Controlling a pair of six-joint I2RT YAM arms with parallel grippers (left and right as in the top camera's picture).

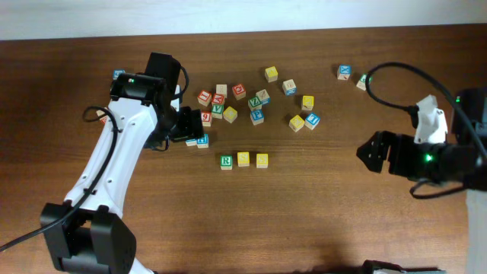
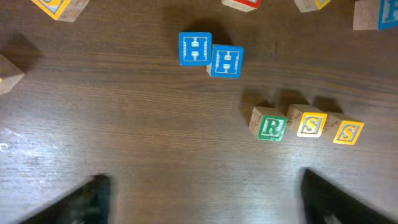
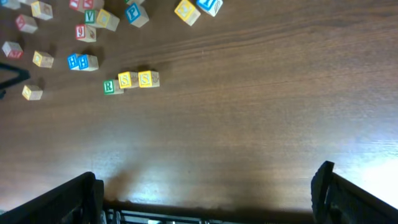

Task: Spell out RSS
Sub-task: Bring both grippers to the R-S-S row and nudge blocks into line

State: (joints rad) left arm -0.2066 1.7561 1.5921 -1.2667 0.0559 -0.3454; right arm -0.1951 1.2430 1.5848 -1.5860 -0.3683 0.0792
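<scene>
The green R cube (image 1: 226,160) and two yellow S cubes (image 1: 243,159) (image 1: 262,160) stand in a row on the table, side by side with small gaps, reading R S S. They also show in the left wrist view, R (image 2: 268,124), S (image 2: 309,122), S (image 2: 346,131), and in the right wrist view, R (image 3: 111,86), S (image 3: 127,79), S (image 3: 147,79). My left gripper (image 1: 183,125) is open and empty, up and to the left of the row. My right gripper (image 1: 370,153) is open and empty, far right of the row.
Two blue H cubes (image 2: 211,54) lie close to the left gripper, above-left of the row. A scatter of other letter cubes (image 1: 255,103) fills the middle back of the table, with two more (image 1: 352,75) at the back right.
</scene>
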